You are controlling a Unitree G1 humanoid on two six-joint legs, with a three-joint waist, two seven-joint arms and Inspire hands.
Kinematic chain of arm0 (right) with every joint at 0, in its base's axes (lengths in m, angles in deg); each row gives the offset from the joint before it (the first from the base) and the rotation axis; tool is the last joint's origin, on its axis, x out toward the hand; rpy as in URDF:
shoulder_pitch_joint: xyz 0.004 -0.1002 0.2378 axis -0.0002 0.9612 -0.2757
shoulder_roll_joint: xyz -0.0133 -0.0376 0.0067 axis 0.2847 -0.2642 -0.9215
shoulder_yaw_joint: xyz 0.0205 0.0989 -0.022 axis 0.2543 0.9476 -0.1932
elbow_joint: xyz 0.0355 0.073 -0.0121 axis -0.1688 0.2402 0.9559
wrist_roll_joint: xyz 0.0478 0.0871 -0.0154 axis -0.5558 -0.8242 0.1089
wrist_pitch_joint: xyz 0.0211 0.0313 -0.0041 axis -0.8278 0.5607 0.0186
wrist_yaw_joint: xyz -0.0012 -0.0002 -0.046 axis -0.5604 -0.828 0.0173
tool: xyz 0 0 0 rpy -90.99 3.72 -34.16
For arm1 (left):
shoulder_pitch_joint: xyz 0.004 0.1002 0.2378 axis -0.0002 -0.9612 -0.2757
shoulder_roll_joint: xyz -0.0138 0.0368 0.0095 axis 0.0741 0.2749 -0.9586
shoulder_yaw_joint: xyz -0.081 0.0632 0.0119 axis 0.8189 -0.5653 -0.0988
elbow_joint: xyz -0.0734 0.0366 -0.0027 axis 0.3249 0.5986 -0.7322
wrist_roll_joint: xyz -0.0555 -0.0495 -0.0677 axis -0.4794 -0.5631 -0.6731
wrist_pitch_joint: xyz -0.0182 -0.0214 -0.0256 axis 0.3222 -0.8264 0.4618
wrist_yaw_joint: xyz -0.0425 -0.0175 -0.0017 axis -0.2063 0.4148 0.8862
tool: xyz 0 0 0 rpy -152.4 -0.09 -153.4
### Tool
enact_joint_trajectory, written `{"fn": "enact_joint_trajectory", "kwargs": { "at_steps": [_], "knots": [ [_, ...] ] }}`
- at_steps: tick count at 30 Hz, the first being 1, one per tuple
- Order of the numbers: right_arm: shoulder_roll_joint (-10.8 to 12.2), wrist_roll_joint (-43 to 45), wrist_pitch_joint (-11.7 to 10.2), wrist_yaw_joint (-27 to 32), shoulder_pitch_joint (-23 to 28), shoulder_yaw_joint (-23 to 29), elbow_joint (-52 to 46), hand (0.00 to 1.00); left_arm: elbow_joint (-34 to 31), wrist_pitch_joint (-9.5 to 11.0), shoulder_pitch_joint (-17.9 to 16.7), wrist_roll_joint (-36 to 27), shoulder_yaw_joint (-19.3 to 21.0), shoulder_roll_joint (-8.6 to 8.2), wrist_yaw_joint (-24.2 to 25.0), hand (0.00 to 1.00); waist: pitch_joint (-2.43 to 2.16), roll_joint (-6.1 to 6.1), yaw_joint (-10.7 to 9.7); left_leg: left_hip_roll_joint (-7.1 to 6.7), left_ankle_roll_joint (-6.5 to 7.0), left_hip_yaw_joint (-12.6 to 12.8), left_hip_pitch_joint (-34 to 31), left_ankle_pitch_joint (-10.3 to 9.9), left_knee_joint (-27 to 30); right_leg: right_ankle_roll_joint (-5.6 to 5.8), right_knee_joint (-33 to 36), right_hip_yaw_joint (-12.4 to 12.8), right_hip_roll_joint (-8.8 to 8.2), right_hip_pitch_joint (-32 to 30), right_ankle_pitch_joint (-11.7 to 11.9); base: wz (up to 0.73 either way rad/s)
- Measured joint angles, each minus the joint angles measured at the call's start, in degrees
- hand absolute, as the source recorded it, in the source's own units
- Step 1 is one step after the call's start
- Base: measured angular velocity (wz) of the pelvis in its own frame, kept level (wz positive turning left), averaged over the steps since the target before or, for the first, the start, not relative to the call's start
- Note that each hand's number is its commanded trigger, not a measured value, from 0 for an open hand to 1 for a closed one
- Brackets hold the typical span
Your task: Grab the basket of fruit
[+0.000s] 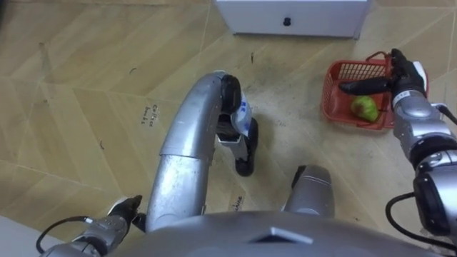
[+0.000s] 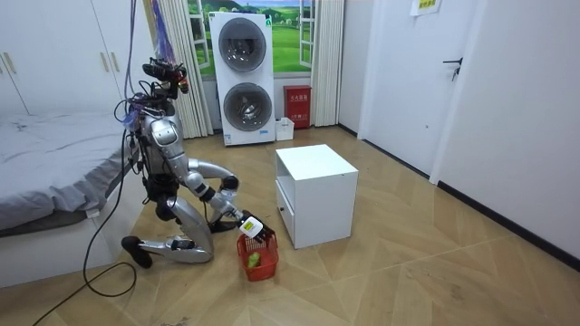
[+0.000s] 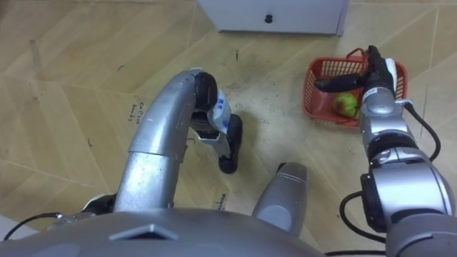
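Observation:
The red plastic fruit basket [image 1: 330,93] stands on the wooden floor to my front right, with a green fruit [image 1: 365,108] inside. My right hand [image 1: 404,77] hovers over the basket's right side. Its thumb stretches left across the opening above the fruit, and its fingers point straight toward the far rim beside the thin red handle [image 1: 374,56]. The hand is open and nothing is held. In the room view I kneel on the floor with my right arm reaching down to the basket [image 2: 263,267]. My left hand [image 1: 118,218] hangs low at my left side.
A white cabinet [image 1: 293,14] with a drawer stands just beyond the basket, seen in the room view as a cube [image 2: 317,195]. My bent knees fill the floor in front of me. A bed [image 2: 54,154] lies behind me, and stacked washing machines [image 2: 243,77] stand at the back wall.

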Motion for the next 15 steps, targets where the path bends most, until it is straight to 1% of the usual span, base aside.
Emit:
{"fn": "enact_joint_trajectory", "kwargs": {
  "at_steps": [2,5,6,11,14,15],
  "knots": [
    [-0.1,-0.1,-0.1,-0.1,0.0,0.0,0.2,0.0,0.0,0.0,0.1,0.0,-0.6,-0.01,0.1,0.0,0.03,-0.04,0.0,0.0,-0.05,0.0,0.0,0.0,-0.1,0.0,0.0,0.0,0.0,0.0,0.0,0.0],
    [-0.2,-1.1,-1.0,-0.8,0.0,0.0,1.3,0.0,0.0,-0.1,0.8,0.0,-1.7,0.0,1.0,0.0,0.17,-0.28,-0.1,-0.21,-0.1,0.0,0.0,0.4,-0.3,0.0,0.0,-0.4,-0.23,0.1,0.0,0.05],
    [-0.2,-1.6,-1.0,-1.0,0.0,0.0,1.4,0.0,0.0,-0.1,1.3,0.0,-2.5,-0.01,1.2,0.0,0.21,-0.36,-0.2,-0.1,0.01,0.2,0.1,0.6,-0.4,0.0,0.0,-0.6,-0.38,0.1,0.0,0.12],
    [-0.6,-1.9,-1.2,-1.2,0.0,-0.1,2.9,0.0,0.0,-0.4,2.3,0.0,-2.5,-0.02,1.5,0.0,0.18,-0.3,-0.5,0.17,0.67,1.0,0.0,1.3,-0.9,0.0,0.0,-1.4,-1.18,0.2,0.0,0.13],
    [-0.5,-2.0,-0.2,-1.3,0.0,-0.1,4.0,0.0,0.0,-0.9,2.7,0.0,-2.5,-0.02,1.5,0.0,0.2,-0.35,-0.4,0.04,0.8,1.2,0.0,1.3,-0.9,0.0,0.0,-1.4,-1.39,0.2,0.0,0.0],
    [-0.2,-1.9,0.8,-1.3,0.2,-0.1,4.7,0.0,0.0,-1.1,3.0,0.0,-2.5,-0.04,1.5,0.0,0.2,-0.34,-0.5,-0.03,0.83,1.2,0.0,1.4,-0.9,0.0,0.0,-1.4,-1.46,0.2,0.0,0.0]
  ]
}}
